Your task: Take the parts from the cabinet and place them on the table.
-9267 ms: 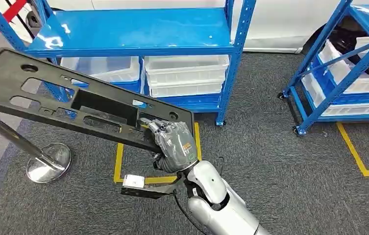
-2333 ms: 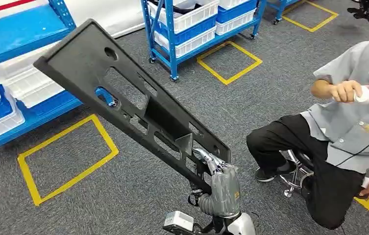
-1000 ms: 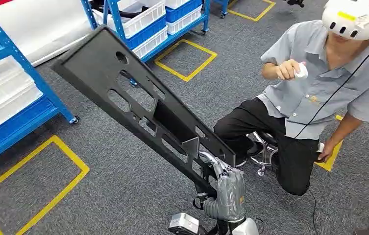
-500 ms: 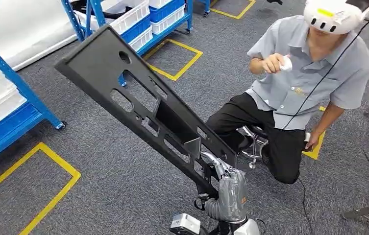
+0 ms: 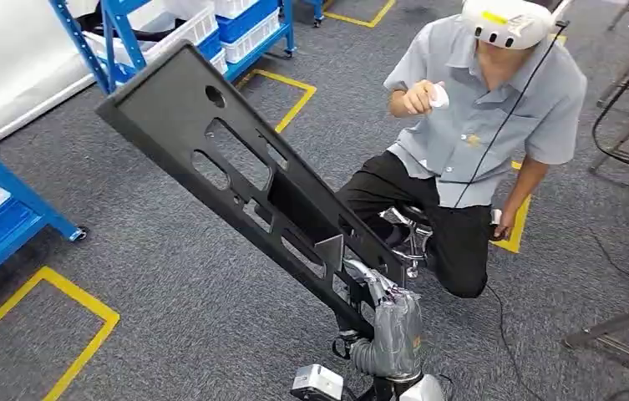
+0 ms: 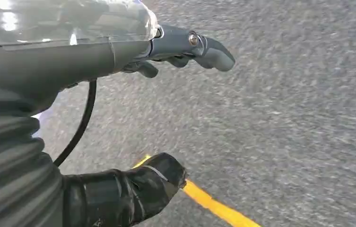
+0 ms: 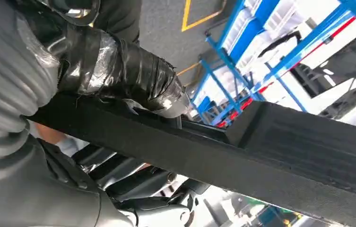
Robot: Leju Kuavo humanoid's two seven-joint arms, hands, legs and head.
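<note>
A long black plastic panel [image 5: 235,184] with several cut-outs slants up from bottom centre to upper left in the head view. My right hand [image 5: 390,322] grips its lower end, fingers hooked over the edge. In the right wrist view the taped thumb [image 7: 133,75] presses on the panel's rim [image 7: 242,156]. My left hand [image 6: 133,94] hangs over grey carpet, thumb and fingers [image 6: 199,47] apart with nothing between them.
A person [image 5: 478,134] in a grey shirt with a white headset sits on a stool just right of the panel, holding a white controller. Blue shelving [image 5: 169,33] with white bins stands at the back left. Yellow floor tape [image 5: 68,292] marks the carpet. A metal frame [image 5: 628,125] is at the right.
The camera has kept turning, so the shelves slide off to the left and the seated person shifts left towards the centre. The panel stays in my right hand at the same tilt.
</note>
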